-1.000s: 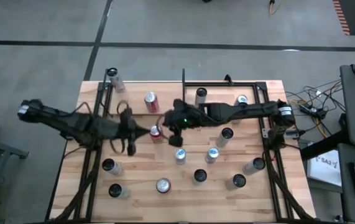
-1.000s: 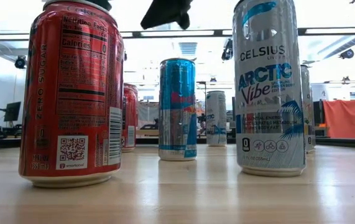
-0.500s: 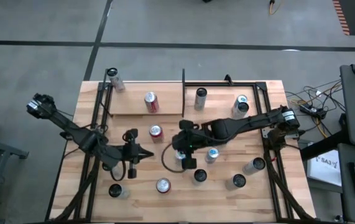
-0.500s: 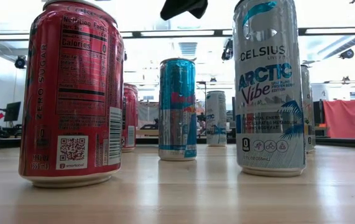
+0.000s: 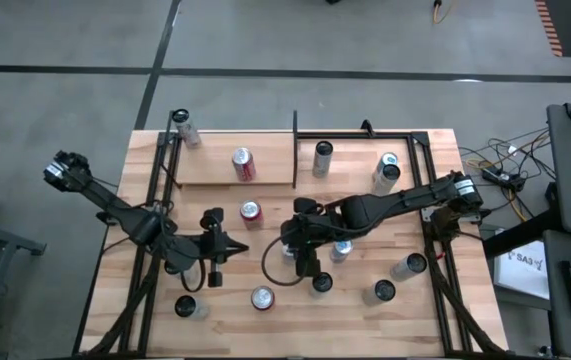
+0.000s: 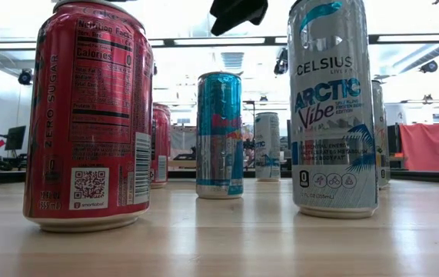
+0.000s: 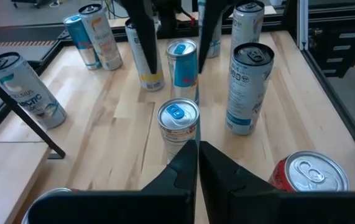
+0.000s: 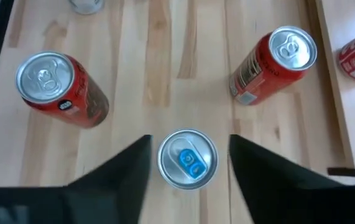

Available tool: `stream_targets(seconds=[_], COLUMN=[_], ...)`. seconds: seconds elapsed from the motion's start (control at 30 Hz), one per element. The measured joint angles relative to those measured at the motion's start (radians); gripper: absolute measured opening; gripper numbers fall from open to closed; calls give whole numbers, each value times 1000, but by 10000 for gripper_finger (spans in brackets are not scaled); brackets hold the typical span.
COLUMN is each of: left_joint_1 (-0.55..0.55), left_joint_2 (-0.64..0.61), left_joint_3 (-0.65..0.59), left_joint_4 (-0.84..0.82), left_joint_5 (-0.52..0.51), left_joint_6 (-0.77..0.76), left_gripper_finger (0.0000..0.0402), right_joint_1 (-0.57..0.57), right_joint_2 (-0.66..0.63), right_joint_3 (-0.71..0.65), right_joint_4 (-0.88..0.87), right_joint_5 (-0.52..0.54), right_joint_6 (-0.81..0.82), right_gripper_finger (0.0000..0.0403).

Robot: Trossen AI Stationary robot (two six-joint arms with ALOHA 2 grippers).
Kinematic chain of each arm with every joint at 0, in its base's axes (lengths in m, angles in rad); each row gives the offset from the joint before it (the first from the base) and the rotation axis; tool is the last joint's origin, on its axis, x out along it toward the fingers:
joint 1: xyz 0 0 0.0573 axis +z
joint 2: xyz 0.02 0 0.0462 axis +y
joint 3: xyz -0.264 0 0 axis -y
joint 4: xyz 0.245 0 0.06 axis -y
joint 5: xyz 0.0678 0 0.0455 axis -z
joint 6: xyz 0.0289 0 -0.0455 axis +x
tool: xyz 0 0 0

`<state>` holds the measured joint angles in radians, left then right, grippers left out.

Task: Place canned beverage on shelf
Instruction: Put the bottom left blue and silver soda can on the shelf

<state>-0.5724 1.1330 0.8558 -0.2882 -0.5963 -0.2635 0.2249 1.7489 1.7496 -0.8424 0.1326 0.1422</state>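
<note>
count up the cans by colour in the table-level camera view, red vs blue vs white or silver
red aluminium cans: 2
blue aluminium can: 1
white or silver aluminium cans: 3 (the last shows only as a sliver behind the big white one)
total: 6

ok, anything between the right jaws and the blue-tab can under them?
Nothing visible. The right gripper hangs open directly over the blue-tab can, jaws straddling its top. Nearest neighbours, two red cans, stand clear of it on the table.
</note>
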Motion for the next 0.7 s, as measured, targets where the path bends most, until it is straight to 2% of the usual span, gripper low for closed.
stream_targets(seconds=[0.17, 0.27, 0.43, 0.7], left_joint_1=[0, 0, 0, 0], left_joint_2=[-1, -1, -1, -1], left_joint_3=[0, 0, 0, 0], left_joint_4=[0, 0, 1, 3], left_joint_5=[-1, -11, -56, -60], left_joint_6=[14, 35, 74, 111], left_gripper_finger=[0, 0, 0, 0], right_joint_1=[0, 0, 0, -9], right_joint_2=[0, 9, 61, 119], right_joint_3=[-1, -8, -12, -12], right_joint_4=[-13, -14, -21, -55], right_joint_5=[0, 0, -1, -1], right_joint_6=[23, 23, 22, 50], right_gripper_finger=[309, 337, 344, 345])
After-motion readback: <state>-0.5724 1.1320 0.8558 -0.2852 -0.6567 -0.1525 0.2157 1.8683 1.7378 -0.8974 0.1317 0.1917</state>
